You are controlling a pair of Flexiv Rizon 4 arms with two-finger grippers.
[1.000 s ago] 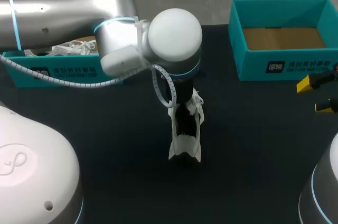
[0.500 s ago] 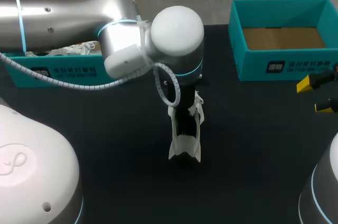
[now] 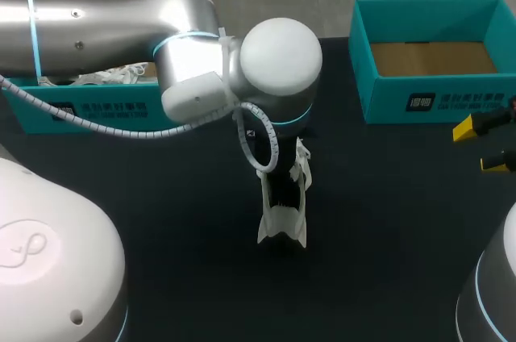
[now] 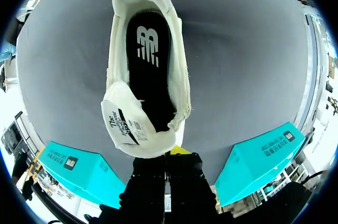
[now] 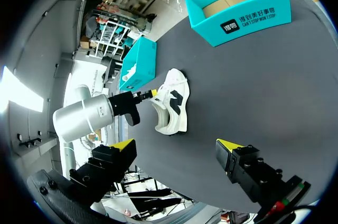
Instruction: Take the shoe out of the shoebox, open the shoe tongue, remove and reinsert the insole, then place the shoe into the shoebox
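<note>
A white shoe (image 3: 284,206) stands on the black table, its heel toward the near edge. In the left wrist view its black insole (image 4: 150,60) lies inside, and the tongue (image 4: 129,124) is folded back over the toe with its label up. My left gripper (image 4: 170,153) is shut on the tongue's end, just past the toe. In the head view that gripper is hidden under the left arm's wrist joint (image 3: 278,56). The right wrist view shows the shoe (image 5: 174,105) from the side. My right gripper (image 3: 482,146) stands open at the table's right edge, far from the shoe.
A teal shoebox (image 3: 435,100) with a bare cardboard floor stands at the back right. A second teal box (image 3: 89,108) holding another white shoe stands at the back left, partly behind my left arm.
My left arm's wrist has shifted slightly to the right over the shoe. The shoe and the right arm have stayed put.
</note>
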